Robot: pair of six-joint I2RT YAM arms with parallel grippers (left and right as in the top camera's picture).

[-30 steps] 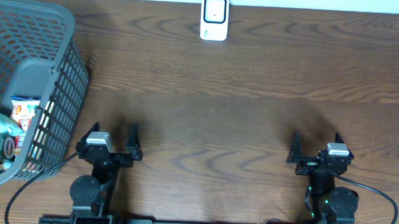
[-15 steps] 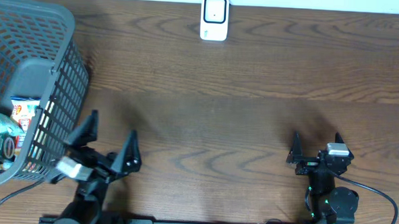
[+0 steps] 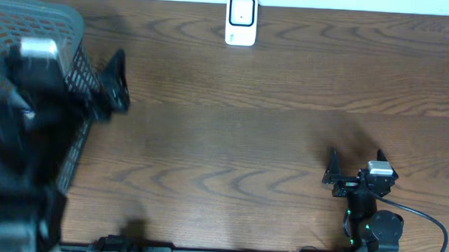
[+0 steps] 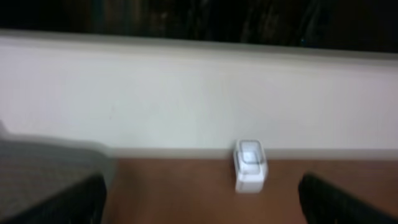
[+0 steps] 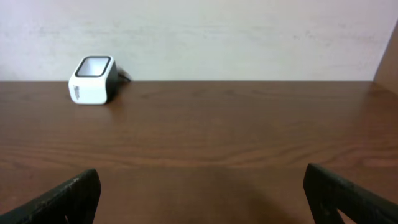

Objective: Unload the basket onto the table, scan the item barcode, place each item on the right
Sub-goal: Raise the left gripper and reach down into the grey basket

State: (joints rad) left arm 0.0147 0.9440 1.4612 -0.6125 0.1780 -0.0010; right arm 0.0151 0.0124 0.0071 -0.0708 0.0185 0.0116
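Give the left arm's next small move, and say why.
Probably tip the left tool down into the basket for a pick. It stands open and empty beside the basket, facing the scanner at the table's far edge, so there is nothing to scan yet.

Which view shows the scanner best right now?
Right wrist: the scanner is sharp, with its side and top window visible. Overhead shows only its top, small. Left wrist shows it blurred.

White wall behind wooden table
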